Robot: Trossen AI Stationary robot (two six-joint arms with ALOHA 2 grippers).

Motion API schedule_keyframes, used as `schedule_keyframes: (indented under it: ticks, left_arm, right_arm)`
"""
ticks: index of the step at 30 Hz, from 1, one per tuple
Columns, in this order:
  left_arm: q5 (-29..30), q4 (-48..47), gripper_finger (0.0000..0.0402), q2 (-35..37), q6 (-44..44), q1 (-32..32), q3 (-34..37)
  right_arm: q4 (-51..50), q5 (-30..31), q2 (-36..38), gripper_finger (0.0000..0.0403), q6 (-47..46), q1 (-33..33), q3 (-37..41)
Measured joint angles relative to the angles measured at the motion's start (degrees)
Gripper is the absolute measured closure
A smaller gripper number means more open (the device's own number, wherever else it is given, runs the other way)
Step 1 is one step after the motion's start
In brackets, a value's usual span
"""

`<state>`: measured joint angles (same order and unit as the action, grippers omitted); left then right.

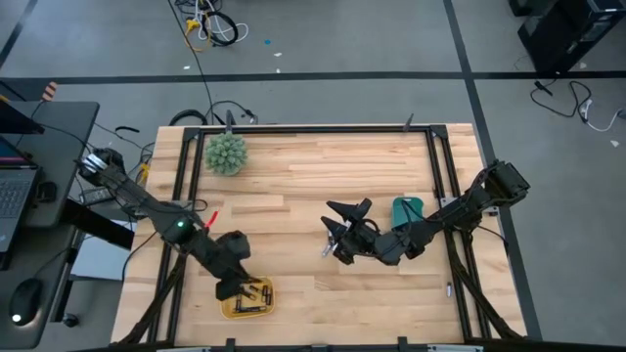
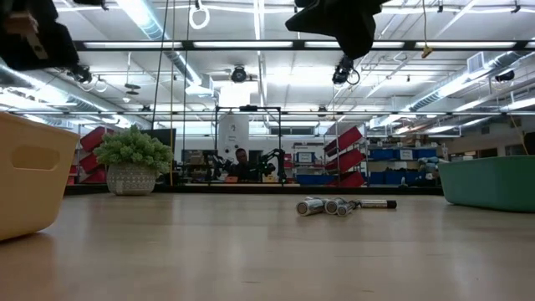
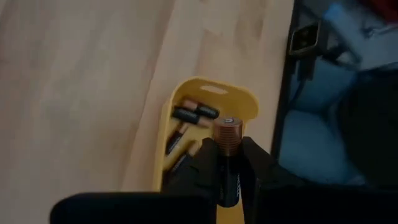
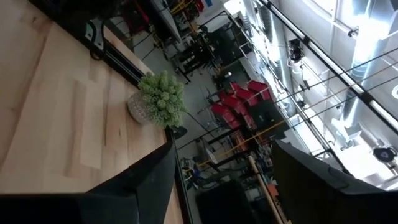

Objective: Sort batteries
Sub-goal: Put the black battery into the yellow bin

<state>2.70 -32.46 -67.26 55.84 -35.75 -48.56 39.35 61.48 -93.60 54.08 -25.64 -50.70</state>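
My left gripper is shut on a battery with a copper end and a black body. It hovers over the yellow tray, which lies near the table's front left and holds several batteries. A few silvery batteries lie loose on the wood near the middle of the table. My right gripper hangs open above the table's middle, with nothing between its fingers. A teal tray sits to its right. My left gripper pinches the battery's black body between its two fingers, which lie along the battery. The copper end sticks out past the fingertips. The fingers slant down from above, and the battery hangs clear over the yellow tray.
A spiky green plant in a pot stands at the far left of the table. A black frame runs around the wooden top. Bare wood lies between the two trays.
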Motion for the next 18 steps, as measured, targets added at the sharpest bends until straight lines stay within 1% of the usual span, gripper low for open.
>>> schedule_keyframes:
  ticks: [2, 4, 8, 11, 14, 18]
  left_arm:
    - [1.4, -2.1, 0.0381, -0.5, -1.5, -1.1, -1.4]
    - [2.1, -1.8, 0.0381, -1.1, -3.4, -2.2, -1.6]
    - [2.0, -0.7, 0.0382, -4.5, -9.3, -4.2, -1.6]
    - [0.5, 0.2, 0.0378, -7.4, -10.2, -4.6, -1.6]
    - [0.0, -0.1, 0.0361, -9.3, -10.2, -4.6, -1.6]
    - [0.2, 0.0, 0.0331, -10.1, -10.0, -4.5, -1.6]
  right_arm:
    - [0.0, 0.0, 0.0, 0.0155, -0.2, 0.3, 0.0]
    - [0.0, -0.1, 0.0, 0.0156, -0.2, 0.5, 0.0]
    - [0.0, -0.1, 0.0, 0.0158, -0.2, 0.7, 0.0]
    - [0.0, -0.1, 0.0, 0.0157, -0.4, 0.7, 0.0]
    - [0.0, -0.1, 0.0, 0.0157, -0.6, 0.7, 0.0]
    - [0.0, -0.1, 0.0, 0.016, -0.5, 0.8, 0.0]
